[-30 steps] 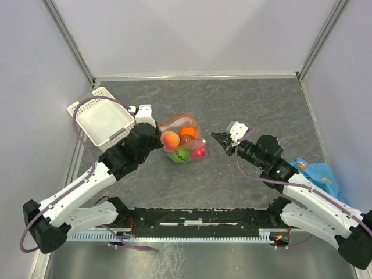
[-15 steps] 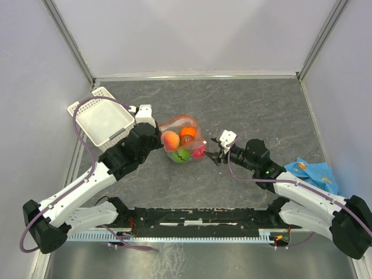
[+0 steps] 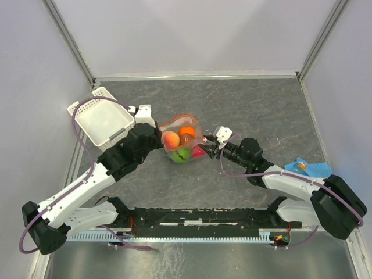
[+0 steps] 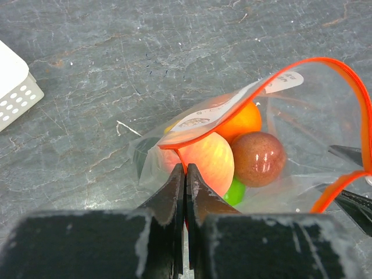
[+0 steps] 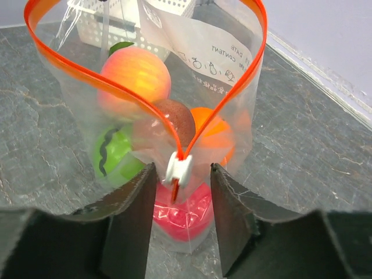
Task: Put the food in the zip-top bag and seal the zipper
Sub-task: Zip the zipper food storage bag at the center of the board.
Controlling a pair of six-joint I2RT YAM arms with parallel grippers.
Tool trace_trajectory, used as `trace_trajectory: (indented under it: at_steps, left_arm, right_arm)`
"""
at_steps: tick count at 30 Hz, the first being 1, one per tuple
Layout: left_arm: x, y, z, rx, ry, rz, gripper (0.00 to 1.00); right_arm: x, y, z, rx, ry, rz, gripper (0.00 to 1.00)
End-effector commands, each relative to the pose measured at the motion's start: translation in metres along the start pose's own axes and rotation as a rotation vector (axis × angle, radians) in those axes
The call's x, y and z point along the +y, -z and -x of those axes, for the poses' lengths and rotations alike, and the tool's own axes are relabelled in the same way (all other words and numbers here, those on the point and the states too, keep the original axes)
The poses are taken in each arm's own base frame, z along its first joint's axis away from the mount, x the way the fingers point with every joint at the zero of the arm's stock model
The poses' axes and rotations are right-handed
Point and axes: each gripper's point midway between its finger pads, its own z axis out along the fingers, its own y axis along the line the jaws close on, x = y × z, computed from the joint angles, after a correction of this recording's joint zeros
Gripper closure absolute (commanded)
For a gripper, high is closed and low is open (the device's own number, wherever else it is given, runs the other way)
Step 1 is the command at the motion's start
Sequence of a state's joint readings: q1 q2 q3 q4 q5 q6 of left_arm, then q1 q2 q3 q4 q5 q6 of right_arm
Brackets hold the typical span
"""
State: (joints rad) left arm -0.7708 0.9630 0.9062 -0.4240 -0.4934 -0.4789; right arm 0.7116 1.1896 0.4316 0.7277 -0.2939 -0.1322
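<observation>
1. The zip-top bag stands near the desk's middle with the food inside and its mouth gaping.
2. My left claw is pressed together on the bag's edge. My right claw is spread astride the white slider.
3. The film looks thin, floppy and slippery, so I judge the stiff slider the best hold.

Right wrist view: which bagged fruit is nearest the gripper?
The pink-red fruit, between the right gripper fingers; peach, brown, orange and green ones sit farther back.
</observation>
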Motion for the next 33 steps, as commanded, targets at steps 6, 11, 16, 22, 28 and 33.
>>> trace_trajectory:
  at_steps: [6,11,16,22,28,33]
  left_arm:
    - [-0.005,0.012,0.035,-0.104,0.037,-0.025,0.97]
    - [-0.001,0.016,0.037,-0.117,0.045,-0.018,0.97]
    - [0.001,0.018,0.035,-0.108,0.041,-0.010,0.97]
    - [0.004,0.027,0.044,-0.126,0.042,-0.010,0.76]
    - [-0.010,0.039,0.063,-0.186,0.017,-0.113,0.39]
    - [-0.057,0.046,0.076,-0.238,-0.091,-0.367,0.28]
  right_arm:
    - [-0.008,-0.005,0.049,-0.148,0.030,-0.017,0.69]
    - [-0.005,-0.002,0.057,-0.119,0.063,0.023,0.88]
    - [-0.004,0.003,0.064,-0.090,0.081,0.042,0.98]
    - [-0.003,0.010,0.070,-0.025,0.119,0.069,0.98]
    - [-0.006,0.016,0.069,0.011,0.153,0.062,0.98]
    - [-0.010,0.021,0.073,0.008,0.158,0.038,0.98]
